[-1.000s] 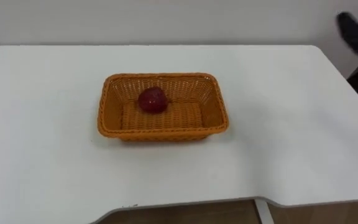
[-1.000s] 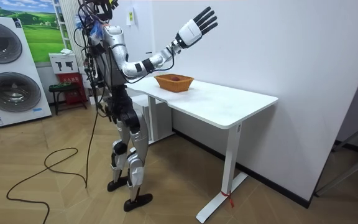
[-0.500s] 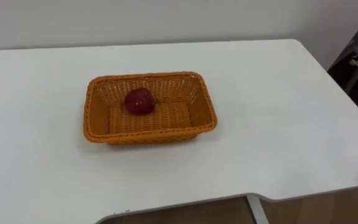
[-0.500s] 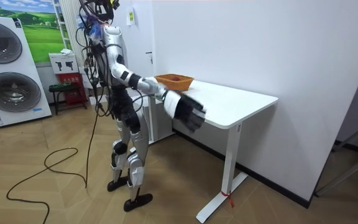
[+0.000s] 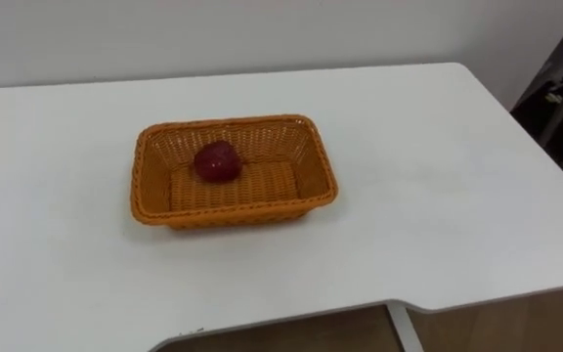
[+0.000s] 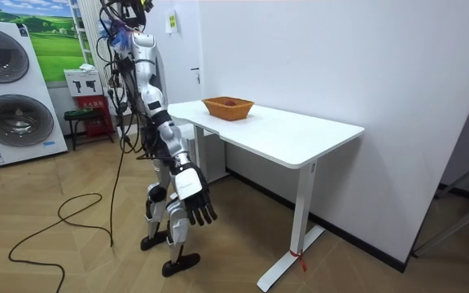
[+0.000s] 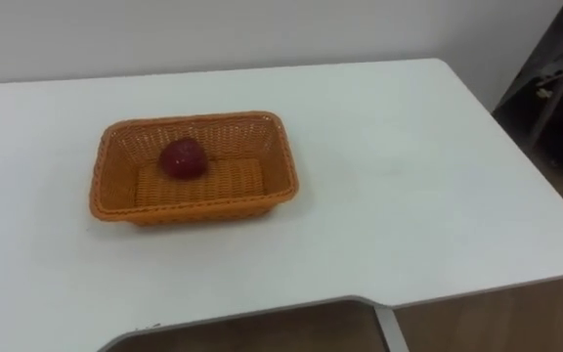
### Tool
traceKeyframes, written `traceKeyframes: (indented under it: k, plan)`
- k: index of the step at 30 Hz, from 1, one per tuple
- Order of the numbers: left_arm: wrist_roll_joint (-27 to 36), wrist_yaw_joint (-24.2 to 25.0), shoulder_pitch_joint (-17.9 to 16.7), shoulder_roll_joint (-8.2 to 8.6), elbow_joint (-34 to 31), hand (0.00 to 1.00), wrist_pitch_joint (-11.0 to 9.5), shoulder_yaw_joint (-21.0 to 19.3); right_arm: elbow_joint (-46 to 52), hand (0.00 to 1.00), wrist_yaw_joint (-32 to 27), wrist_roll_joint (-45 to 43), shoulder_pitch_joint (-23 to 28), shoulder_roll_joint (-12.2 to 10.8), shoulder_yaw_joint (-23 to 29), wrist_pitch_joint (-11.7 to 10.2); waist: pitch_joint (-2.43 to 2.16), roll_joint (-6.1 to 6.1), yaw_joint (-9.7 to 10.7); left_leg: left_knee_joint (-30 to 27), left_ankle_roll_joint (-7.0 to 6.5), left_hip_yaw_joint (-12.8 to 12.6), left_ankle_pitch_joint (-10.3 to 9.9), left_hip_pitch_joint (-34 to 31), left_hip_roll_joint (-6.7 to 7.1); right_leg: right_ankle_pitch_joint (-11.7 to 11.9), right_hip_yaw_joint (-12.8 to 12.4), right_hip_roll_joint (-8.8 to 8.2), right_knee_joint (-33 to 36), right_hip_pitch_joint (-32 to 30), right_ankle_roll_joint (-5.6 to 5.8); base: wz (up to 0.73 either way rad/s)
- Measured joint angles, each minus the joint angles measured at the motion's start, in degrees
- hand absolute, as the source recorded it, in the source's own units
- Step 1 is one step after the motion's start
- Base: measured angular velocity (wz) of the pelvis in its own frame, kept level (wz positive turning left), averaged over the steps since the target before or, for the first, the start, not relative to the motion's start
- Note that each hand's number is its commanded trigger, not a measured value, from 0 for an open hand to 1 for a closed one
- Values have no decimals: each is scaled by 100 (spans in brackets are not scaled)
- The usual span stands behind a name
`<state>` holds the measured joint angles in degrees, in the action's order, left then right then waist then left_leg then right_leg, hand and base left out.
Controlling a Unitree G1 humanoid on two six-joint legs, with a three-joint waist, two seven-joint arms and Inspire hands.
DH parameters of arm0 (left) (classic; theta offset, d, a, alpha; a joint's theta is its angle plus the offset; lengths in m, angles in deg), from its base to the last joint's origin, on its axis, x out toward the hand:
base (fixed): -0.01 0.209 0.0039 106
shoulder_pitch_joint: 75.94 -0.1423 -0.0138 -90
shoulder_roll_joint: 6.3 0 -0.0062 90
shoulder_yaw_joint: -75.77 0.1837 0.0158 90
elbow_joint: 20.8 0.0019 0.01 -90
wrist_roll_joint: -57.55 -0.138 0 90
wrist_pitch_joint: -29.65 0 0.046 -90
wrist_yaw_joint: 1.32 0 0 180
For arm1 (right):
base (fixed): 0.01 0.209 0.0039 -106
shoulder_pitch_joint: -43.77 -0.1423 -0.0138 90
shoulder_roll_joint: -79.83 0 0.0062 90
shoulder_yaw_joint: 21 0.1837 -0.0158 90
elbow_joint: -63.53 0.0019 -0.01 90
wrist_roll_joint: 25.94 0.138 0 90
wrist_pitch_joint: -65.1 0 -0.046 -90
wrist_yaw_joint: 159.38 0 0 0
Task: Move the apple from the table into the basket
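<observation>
Item one, right hand [image 6: 192, 195]: hangs at the robot's side, below the bench top, fingers loosely spread and pointing toward the floor, holding nothing. Item two, bench [image 5: 438, 196]: white, above and ahead of the hand, its near edge well above the fingertips; the robot stands at its long side. Item three, basket [image 5: 233, 210]: orange wicker, rectangular, on the bench top, well beyond and above the hand. Item four, apple [image 5: 218, 161]: dark red, lying inside the basket toward its far wall, farther from the hand than the near rim. Step, as you may judge it: the apple rests in the basket and no hand is on it, so either the placing is finished or a fresh pick has not begun. For a pick you would lift the hand over the bench edge, clear the near rim, come down from above with fingers spread, then close round the apple.
</observation>
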<state>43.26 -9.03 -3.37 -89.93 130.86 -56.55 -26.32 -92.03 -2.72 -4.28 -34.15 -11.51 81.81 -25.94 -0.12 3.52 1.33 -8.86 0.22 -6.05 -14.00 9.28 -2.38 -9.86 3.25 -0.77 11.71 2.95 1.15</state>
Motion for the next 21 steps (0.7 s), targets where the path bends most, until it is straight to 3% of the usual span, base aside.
traceKeyframes:
  k: [4, 6, 9, 13, 21]
  plan:
    - [1, -5, 13, -28, -13, 0, -4, 122, -101, 0, 703, -695, 32, -92, -674, 75, 5, -47, -51, 24, 0, -2, -1, -31, -3, 1, 6, 6, -4, -12, 0, 0]
    - [-2, -10, 51, -28, -28, 0, -7, 202, -101, 0, 992, -751, -8, -196, -863, 111, -24, -128, -67, 9, 0, 21, -9, -67, -6, 2, 15, 8, -18, -9, 0, 0]
    - [4, -24, 190, -30, 45, 0, -23, 448, -134, 0, 1458, -750, -86, -367, -1189, 115, -23, -168, -141, 7, -1, 55, -9, -53, -6, 2, 17, 7, -34, 17, 0, 0]
    - [1, -10, 300, -13, 292, 0, -6, 850, -133, 0, 2023, -864, -191, -531, -1608, 115, 19, -227, -179, -12, 0, 80, -11, 10, -3, 2, 13, 4, -60, 109, 1, 1]
    - [7, 3, 245, 25, 310, 0, 162, 1020, -197, 0, 2561, -855, -258, -450, -1604, 120, 43, -278, -167, -19, -5, 243, -33, -58, 0, 4, 155, -5, -122, 138, 5, 10]
